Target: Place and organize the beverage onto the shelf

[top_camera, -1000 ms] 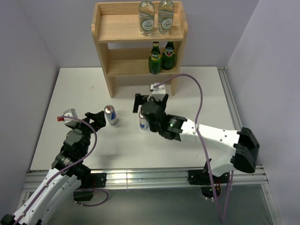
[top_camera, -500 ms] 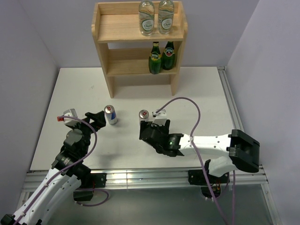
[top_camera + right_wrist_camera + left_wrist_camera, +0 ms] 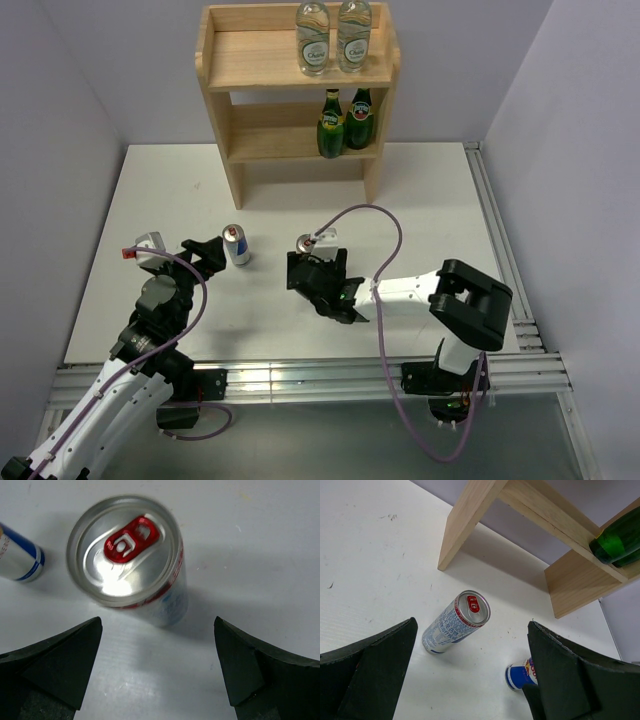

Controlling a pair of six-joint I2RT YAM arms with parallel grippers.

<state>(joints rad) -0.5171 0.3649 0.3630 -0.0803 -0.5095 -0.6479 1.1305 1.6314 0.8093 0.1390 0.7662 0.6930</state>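
right wrist view: the right claw point(image 3: 314, 268) is seen spread wide with nothing pinched; one can point(image 3: 127, 560) stands upright just ahead of the gap between its fingers, untouched.
left claw point(image 3: 205, 256): spread wide, nothing held; the other can point(image 3: 456, 622) stands just ahead of it, apart from both fingers.
cans: both are set on the white table point(image 3: 430, 200), near each other, each before its own claw.
shelf point(image 3: 222, 100): placed well beyond both claws.
water bottles point(image 3: 313, 40): two are stood side by side on the top board, far beyond the right claw.
green bottles point(image 3: 331, 125): two are stood on the middle tier, beneath the water bottles.
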